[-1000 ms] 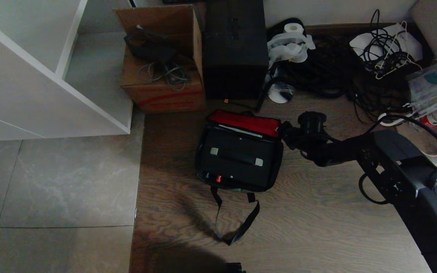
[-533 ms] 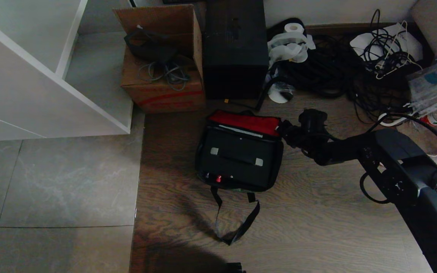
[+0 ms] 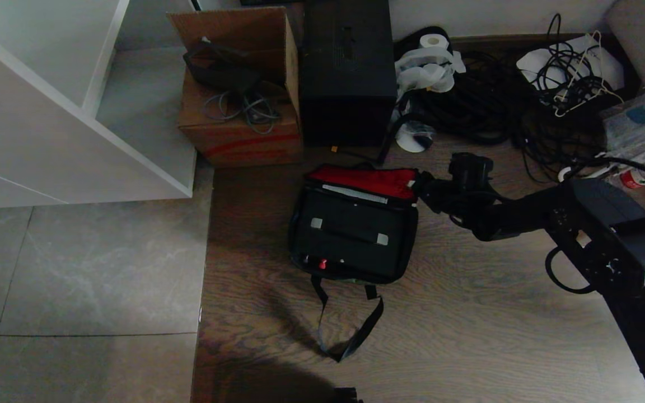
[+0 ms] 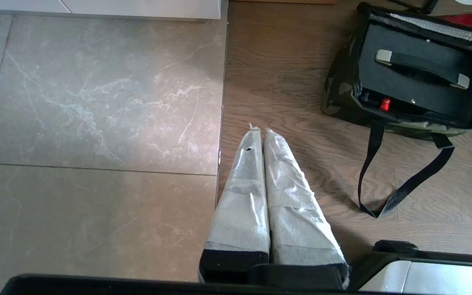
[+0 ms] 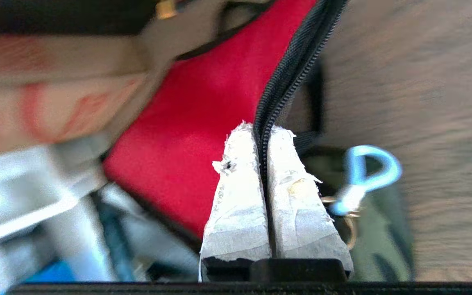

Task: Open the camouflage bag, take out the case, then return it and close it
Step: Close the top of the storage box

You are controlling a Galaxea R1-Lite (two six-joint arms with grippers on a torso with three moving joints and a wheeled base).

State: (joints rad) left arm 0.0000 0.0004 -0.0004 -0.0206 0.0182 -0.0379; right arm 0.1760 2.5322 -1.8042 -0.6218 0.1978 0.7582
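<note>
Black right arm (image 3: pixel 591 235) with looping cable; fingers (image 5: pixel 240 196) wrapped in frayed whitish tape.

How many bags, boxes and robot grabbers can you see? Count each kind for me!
Bags: 1, the camouflage bag, open, with the case inside.
Boxes: 2, the cardboard box and the black box.
Grabbers: 2, the left gripper and the right gripper.
Total: 5.

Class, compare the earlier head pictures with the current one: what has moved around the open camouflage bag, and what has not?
The right tool, shut on the zip edge of the camouflage bag beside its red flap, has drawn its arm slightly rightward, tugging that corner with it. The case stays inside the bag, the strap lies unchanged, and the left tool stays parked and shut.
</note>
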